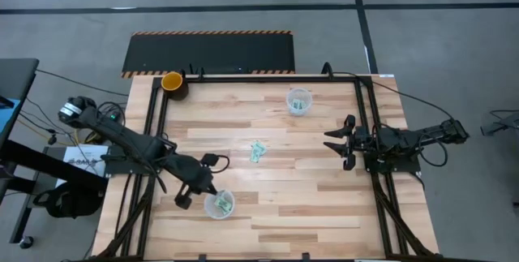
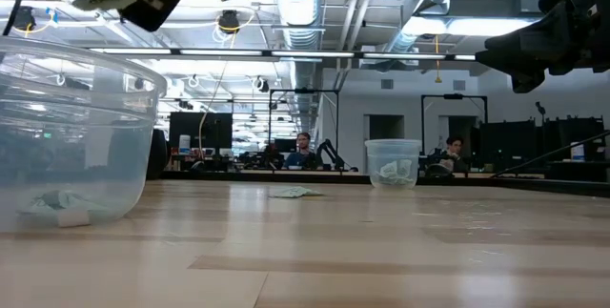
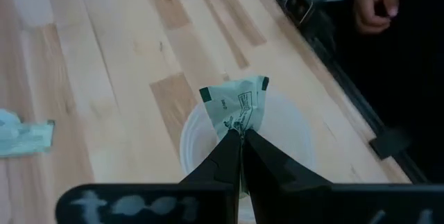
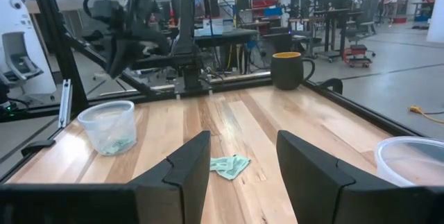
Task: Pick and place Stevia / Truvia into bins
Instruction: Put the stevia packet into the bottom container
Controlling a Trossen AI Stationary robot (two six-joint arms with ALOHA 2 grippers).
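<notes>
On the worktop [image 1: 268, 205], the left pincer [image 3: 241, 135] hangs over the near-left cup [image 1: 219, 204], clamped tight on one packet [image 3: 234, 106]. The step looks like the drop: next, spread the fingers. Right pincer [image 1: 339, 142] waits part open, empty, right of loose packets [image 1: 258, 152].

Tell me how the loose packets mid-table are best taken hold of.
Judging from the high view, come straight down on the loose packets and pinch a raised edge, since they lie flat on bare wood with open space around. The open right end effector waits nearest; the left end effector holds a packet over the near cup.
</notes>
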